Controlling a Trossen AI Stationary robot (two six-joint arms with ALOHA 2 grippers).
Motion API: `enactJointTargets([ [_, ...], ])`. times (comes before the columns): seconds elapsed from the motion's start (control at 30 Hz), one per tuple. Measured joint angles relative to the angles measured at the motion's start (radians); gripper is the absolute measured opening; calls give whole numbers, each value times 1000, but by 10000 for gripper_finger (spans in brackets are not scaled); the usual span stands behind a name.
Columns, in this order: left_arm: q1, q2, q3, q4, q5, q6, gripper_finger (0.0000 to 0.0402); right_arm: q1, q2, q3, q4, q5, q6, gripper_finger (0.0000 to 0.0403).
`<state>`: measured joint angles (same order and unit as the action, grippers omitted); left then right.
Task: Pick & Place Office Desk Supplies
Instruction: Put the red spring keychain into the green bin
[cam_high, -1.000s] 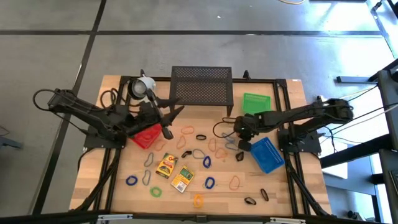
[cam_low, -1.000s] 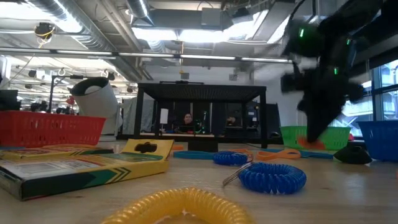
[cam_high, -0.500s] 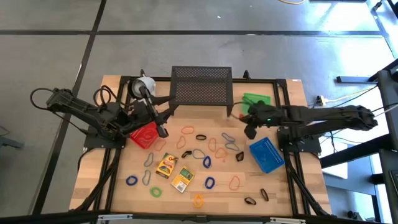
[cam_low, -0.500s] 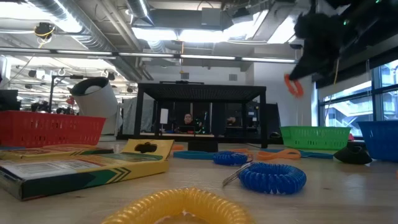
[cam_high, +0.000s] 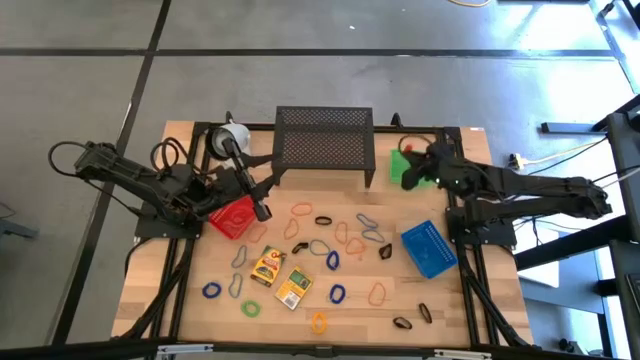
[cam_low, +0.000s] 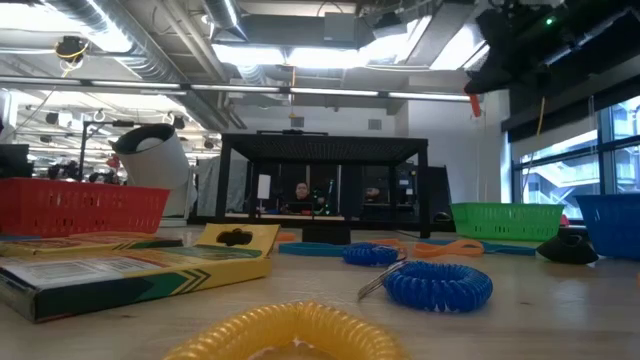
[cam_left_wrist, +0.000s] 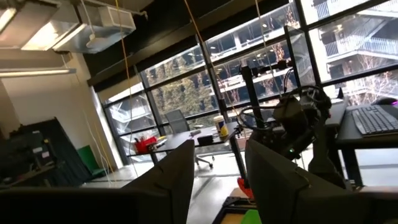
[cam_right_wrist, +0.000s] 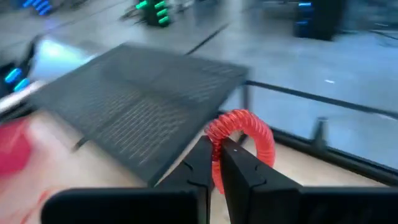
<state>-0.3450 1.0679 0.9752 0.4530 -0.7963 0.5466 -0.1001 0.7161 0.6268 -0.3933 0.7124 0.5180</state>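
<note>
Right gripper (cam_right_wrist: 217, 163) pinched on a red coil loop (cam_right_wrist: 241, 134), loop sticking up above the fingertips. Black mesh shelf (cam_right_wrist: 140, 102) just beyond it, red bin (cam_right_wrist: 12, 152) at frame edge, blurred.

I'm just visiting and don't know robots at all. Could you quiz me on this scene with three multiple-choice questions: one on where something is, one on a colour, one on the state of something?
1. Where is the right gripper?
A. above the green bin
B. above the blue bin
C. down on the table among the loops

2. What colour is the coiled loop pinched in the right gripper?
A. blue
B. orange-red
C. black

3. How do the left gripper and its fingers stand?
A. shut on a yellow packet
B. shut on the white mug
C. apart, with nothing between them

Answers:
1 A, the high view shows it over the green bin at the table's back right.
2 B, the right wrist view shows an orange-red coil between the fingertips.
3 C, the left wrist view shows an empty gap between the fingers.
</note>
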Motion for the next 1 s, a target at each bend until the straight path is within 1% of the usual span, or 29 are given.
enactJointTargets([
  [0.13,0,0,0,0,0,37,136,-98,13,1,-52,-22,88,29],
  [0.27,0,0,0,0,0,51,136,-202,52,1,-160,-40,158,33],
  [0.37,0,0,0,0,0,52,136,-267,104,1,-217,-76,182,33],
  [0.47,0,0,0,0,0,53,136,-314,170,1,-225,-141,181,34],
  [0.53,0,0,0,0,0,53,136,-336,216,1,-224,-163,181,34],
  [0.67,0,1,0,-12,0,53,136,-370,310,1,-224,-164,177,34],
  [0.8,0,1,0,-12,1,52,136,-394,397,1,-224,-186,142,34],
  [0.9,0,1,0,-11,1,52,136,-400,445,1,-223,-209,128,34],
  [1.0,0,1,0,-12,1,52,136,-401,477,1,-222,-208,126,34],
])
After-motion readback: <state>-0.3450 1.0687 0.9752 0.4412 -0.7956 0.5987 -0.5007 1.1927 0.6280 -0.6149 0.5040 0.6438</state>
